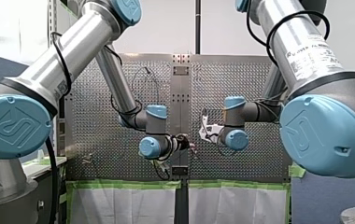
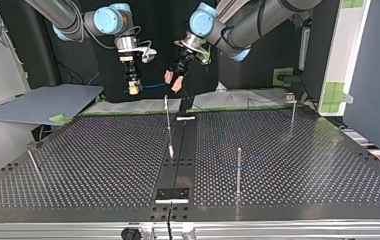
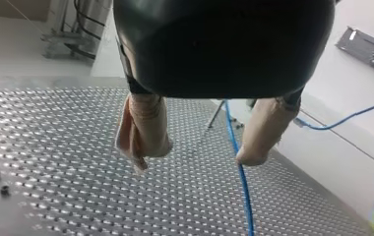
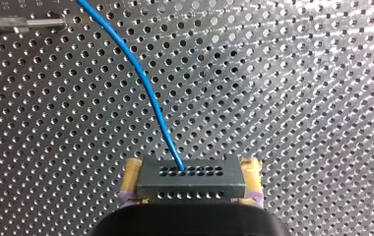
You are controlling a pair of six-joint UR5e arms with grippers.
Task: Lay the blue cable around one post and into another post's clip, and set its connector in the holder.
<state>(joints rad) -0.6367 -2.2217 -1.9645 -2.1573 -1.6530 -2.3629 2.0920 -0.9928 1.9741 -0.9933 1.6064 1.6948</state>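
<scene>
Now: connector held, cable not yet routed

On my right gripper [image 4: 192, 169] the fingers [image 4: 133, 172] are clamped on the dark connector [image 4: 191, 183], and the blue cable [image 4: 140, 78] leaves its face over the tabletop [image 2: 303, 150]. My left gripper [image 3: 195, 147] has its beige fingers apart, with the cable beneath their gap. The left should probably close loosely, as a guide, keeping slack round the post [image 2: 238, 167] right of centre in the top view.
</scene>
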